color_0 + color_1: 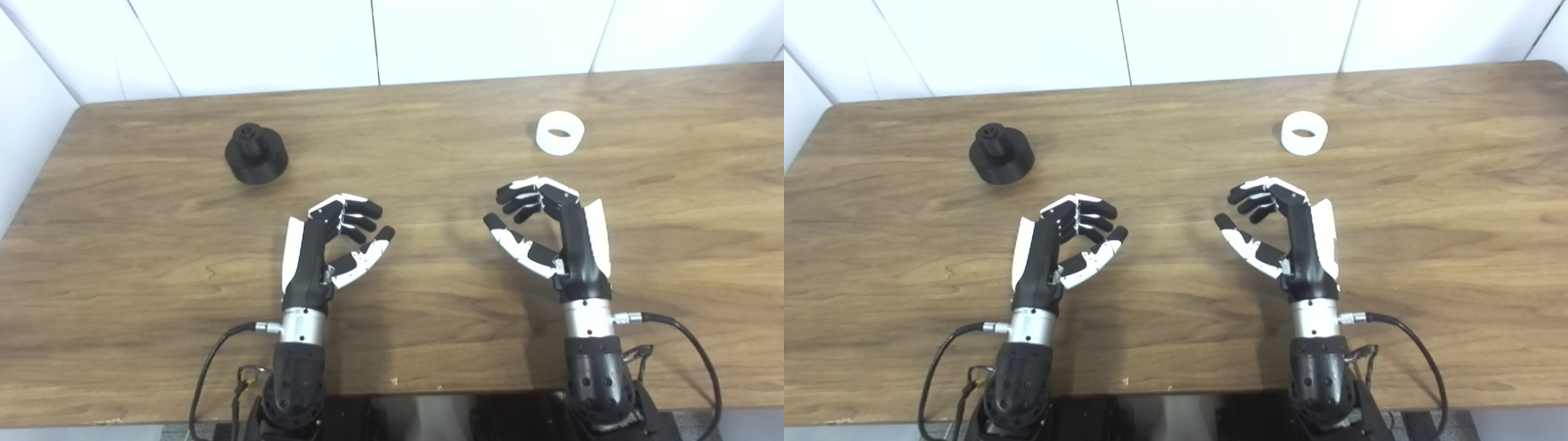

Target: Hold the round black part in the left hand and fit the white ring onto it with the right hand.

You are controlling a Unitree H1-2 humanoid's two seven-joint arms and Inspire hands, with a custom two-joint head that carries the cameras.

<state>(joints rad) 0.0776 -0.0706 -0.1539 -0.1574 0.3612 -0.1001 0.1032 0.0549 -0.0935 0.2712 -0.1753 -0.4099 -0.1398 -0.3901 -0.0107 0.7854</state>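
Observation:
The round black part [256, 154], a wide disc with a short hub on top, sits on the wooden table [122, 257] at the far left. The white ring [560, 132] stands on the table at the far right, hole up. My left hand [334, 242] is open and empty near the table's front, below and right of the black part. My right hand [545, 226] is open and empty, below the white ring. Both hands have curled fingers with the thumb apart, palms facing each other.
White wall panels [367, 37] stand behind the table's far edge. Black cables [208, 367] run from both wrists over the table's front edge.

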